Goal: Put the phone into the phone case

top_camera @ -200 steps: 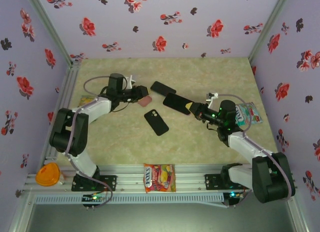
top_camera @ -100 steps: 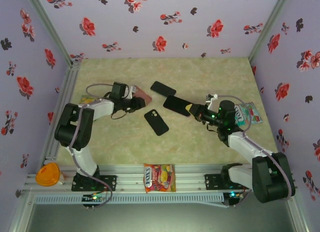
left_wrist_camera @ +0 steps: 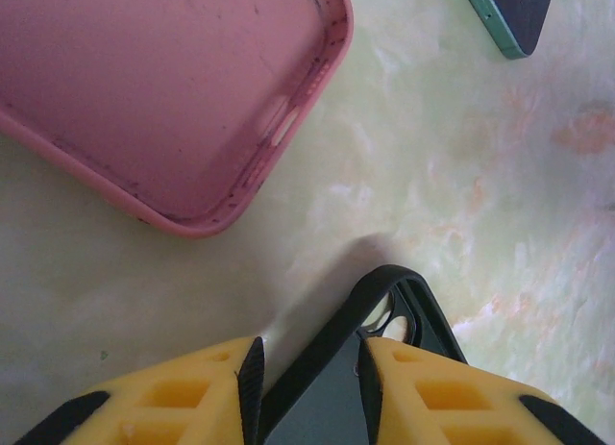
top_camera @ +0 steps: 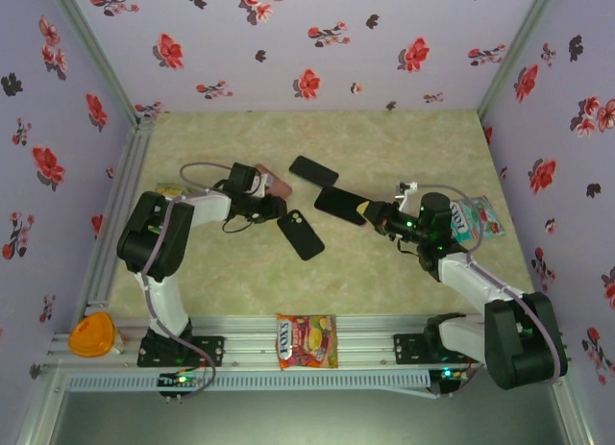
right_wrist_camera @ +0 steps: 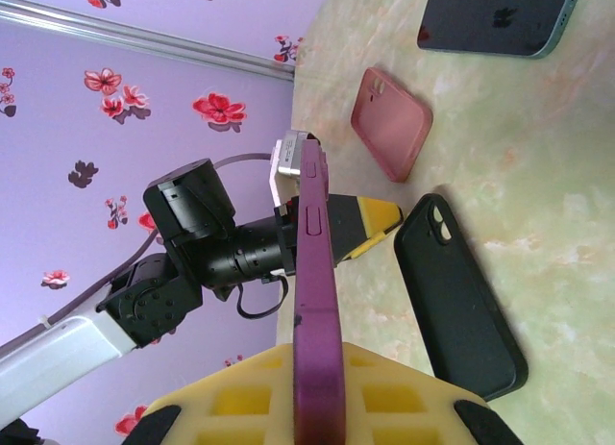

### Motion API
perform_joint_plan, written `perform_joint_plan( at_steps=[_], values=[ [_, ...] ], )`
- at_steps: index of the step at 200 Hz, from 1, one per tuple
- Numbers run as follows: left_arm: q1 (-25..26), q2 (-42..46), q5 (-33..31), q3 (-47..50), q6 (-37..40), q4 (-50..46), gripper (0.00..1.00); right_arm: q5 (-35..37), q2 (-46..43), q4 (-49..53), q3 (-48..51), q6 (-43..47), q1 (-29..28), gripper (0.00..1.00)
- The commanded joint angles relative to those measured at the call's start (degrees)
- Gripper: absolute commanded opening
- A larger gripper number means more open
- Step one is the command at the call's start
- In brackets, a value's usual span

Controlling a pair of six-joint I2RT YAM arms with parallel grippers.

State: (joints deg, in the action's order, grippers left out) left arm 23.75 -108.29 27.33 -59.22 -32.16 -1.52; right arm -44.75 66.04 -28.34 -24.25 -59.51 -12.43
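The right hand is clamped on the phone, likely stiff and slick, best held by its edges. The left hand straddles the black case; whether it grips, I cannot tell.

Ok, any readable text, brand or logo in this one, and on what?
Apple logo, no words: on the back of the dark phone.
Candy packet at the near rail: lettering too blurred to read.
Teal packet on the right side: print too small to read.
Purple phone in the right gripper: nothing readable.
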Motion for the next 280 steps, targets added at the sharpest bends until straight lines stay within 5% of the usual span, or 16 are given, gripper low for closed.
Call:
perform_joint_plan(
  at_steps=[1, 206, 247, 280],
  values=[
    [0.41, -0.80, -1.19, -0.50, 1.84, -1.34, 0.36, 0.37, -1.66, -2.29, -0.01, 1.56, -0.44, 0.00],
    [6.73, 16.25, -2.50, 14.48, -4.37, 1.58, 0.36, 0.22, -4.14, 6.74, 0.59, 5.79, -0.83, 0.00],
    [6.19, 18.91, -5.49, 14.50, -4.29, 0.03, 0.36, 3.69, -4.65, 12.07, 0.41, 7.98, -6.69, 0.00],
    [4.55, 16.64, -5.63, 13.72, -4.45, 2.73, 0.35, 9.70, -3.70, 6.42, 3.53, 3.10, -11.98, 0.00]
  ],
)
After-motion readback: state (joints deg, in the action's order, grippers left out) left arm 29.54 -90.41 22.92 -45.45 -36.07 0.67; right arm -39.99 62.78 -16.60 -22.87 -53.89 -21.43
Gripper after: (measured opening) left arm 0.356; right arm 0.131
